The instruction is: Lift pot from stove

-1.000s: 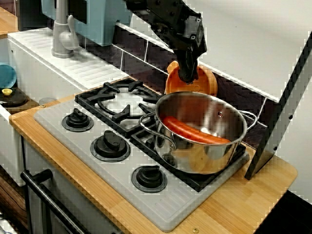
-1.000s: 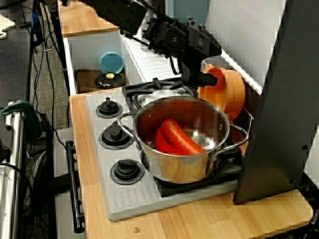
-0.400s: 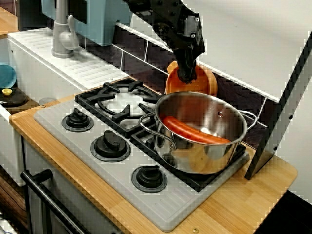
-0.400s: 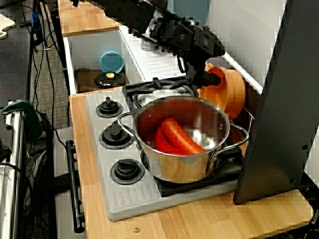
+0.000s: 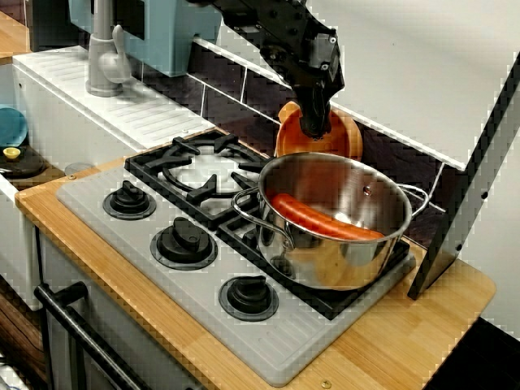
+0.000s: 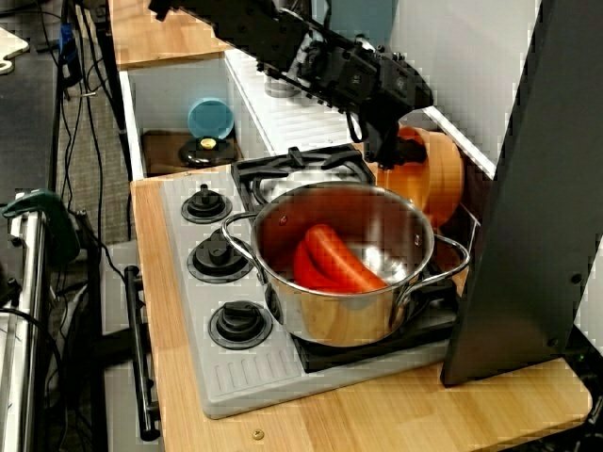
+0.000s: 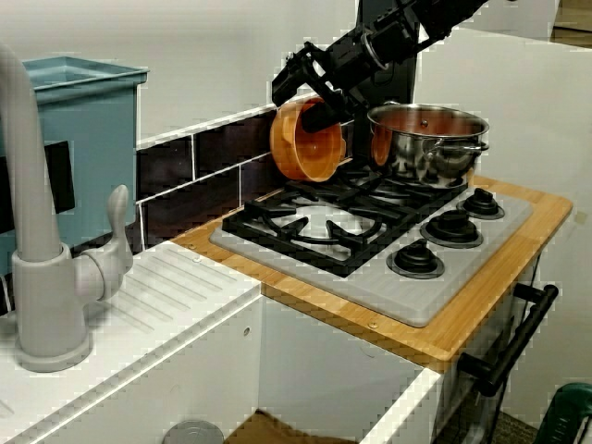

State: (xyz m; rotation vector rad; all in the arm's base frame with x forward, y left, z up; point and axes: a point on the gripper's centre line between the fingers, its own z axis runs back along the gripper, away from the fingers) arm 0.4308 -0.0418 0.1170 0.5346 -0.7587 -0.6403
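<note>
The orange pot (image 5: 337, 136) (image 6: 429, 171) (image 7: 308, 141) is tipped on its side at the back of the stove (image 5: 305, 341) (image 6: 240, 377) (image 7: 444, 277), its opening turned toward the sink side. My gripper (image 5: 311, 126) (image 6: 384, 153) (image 7: 321, 115) comes down from the upper left and is open at the pot's rim, one finger inside and one outside. In the side view the pot's lower edge hangs just over the rear grate; I cannot tell whether it touches.
A big steel pot (image 5: 341, 244) (image 6: 339, 315) (image 7: 427, 141) holding a red sausage (image 5: 325, 218) stands right in front of the orange pot. A dark slanted panel (image 5: 471, 179) stands at right. The faucet (image 5: 101, 49) and a sink with a blue plate (image 6: 210, 118) lie left.
My arm and wrist have shifted slightly toward the back wall. The orange pot stays tipped against the back wall and has barely moved.
</note>
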